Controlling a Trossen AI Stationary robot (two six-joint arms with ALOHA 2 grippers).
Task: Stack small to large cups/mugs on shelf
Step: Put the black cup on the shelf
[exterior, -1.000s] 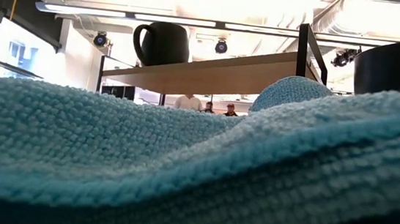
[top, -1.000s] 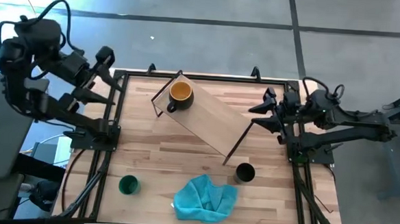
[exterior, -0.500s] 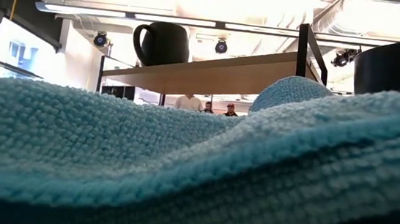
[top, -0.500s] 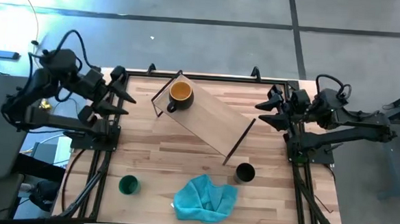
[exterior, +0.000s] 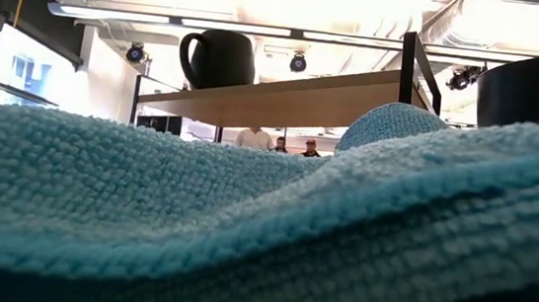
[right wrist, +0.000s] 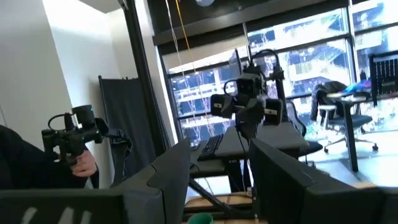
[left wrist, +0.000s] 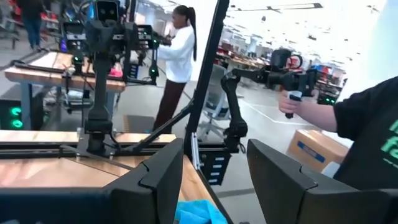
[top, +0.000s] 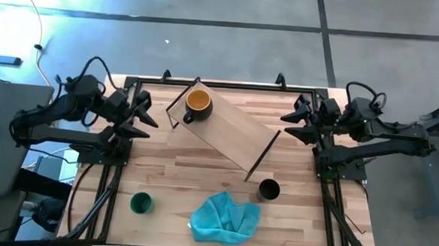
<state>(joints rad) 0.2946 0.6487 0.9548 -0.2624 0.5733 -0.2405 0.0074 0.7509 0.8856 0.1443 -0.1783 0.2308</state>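
The shelf [top: 226, 132] stands slantwise on the far middle of the table. A yellow-orange mug [top: 197, 101] rests on the shelf's far left end; in the low view it shows dark [exterior: 219, 59]. A black cup [top: 269, 190] stands on the table by the shelf's near right leg. A green cup [top: 141, 203] stands near the front left. My left gripper [top: 149, 113] hangs open over the table's left edge, pointing level toward the right. My right gripper [top: 285, 125] hangs open over the right edge, facing left. Nothing sits between either pair of fingers [left wrist: 214, 180] [right wrist: 221, 180].
A teal-blue cloth [top: 226, 217] lies crumpled at the front middle and fills the low view [exterior: 242, 228]. Black rails [top: 128, 133] frame the table. Beyond the table, the left wrist view shows a person in a white top [left wrist: 177, 53] and another person's hand [left wrist: 289, 102] on a hand-held device.
My left arm has swung down from outside the table's left edge toward the table. Its gripper now hangs lower, over the left rail, and points level across the table. The gap between its fingers looks unchanged. The cups and the shelf have stayed put.
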